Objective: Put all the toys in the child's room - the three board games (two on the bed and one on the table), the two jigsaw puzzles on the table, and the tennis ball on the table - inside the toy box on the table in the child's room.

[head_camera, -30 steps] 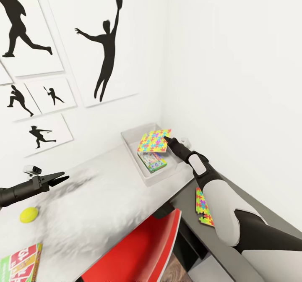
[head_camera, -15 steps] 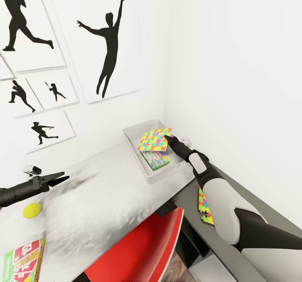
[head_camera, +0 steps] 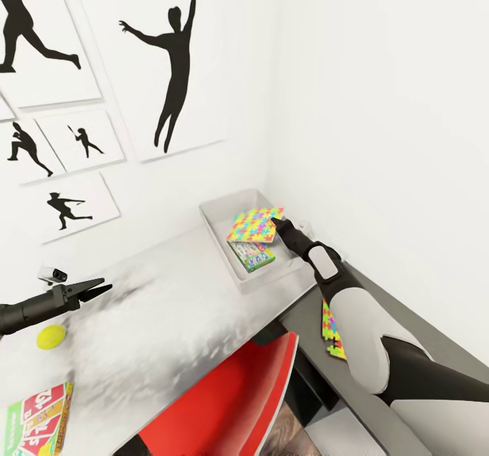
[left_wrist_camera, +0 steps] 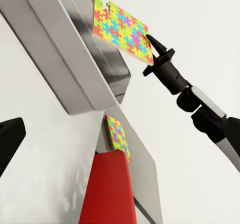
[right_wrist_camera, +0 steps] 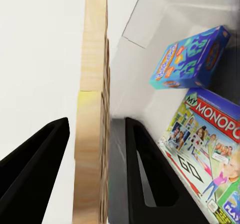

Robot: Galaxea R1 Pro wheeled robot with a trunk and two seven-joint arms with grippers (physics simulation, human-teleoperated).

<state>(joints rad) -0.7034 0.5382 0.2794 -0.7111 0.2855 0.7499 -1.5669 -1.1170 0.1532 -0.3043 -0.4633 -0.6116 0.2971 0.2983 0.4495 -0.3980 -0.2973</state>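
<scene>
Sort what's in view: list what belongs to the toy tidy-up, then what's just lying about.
Job:
toy box
held jigsaw puzzle, in the right gripper
second jigsaw puzzle on the table's lower end
Monopoly game and blue game, in the box
tennis ball
SKIP-BO game
table

Lying about:
red chair
wall pictures

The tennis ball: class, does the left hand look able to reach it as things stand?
Probably yes. The tennis ball lies on the table just below the open, empty left hand, and nothing sits between them.
</scene>
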